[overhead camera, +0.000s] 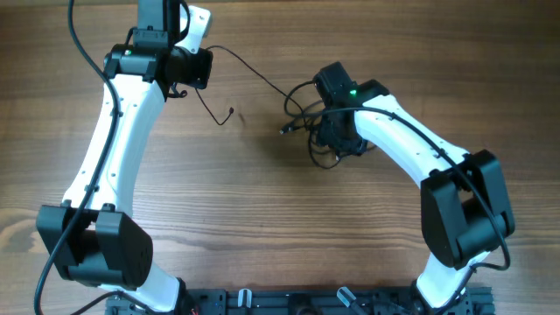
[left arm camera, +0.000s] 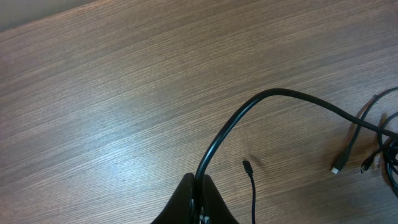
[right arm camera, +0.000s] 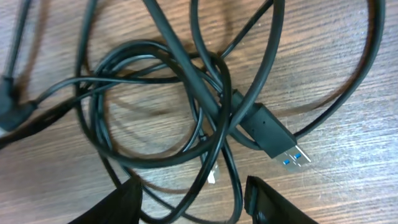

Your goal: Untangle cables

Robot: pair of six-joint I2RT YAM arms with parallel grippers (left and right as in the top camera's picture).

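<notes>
The cables lie as a knot of thin black loops right of the table's middle. One strand runs left from the knot to my left gripper. That gripper is shut on this cable, and the cable's short free end with a small plug lies beside it. My right gripper hovers over the knot. In the right wrist view it is open, with strands of the coiled cables passing between its fingers. A USB plug with a blue insert lies just ahead.
Bare wooden tabletop surrounds the knot. Two more small plug ends lie on the wood at the knot's left edge. The arms' bases stand at the front edge of the table.
</notes>
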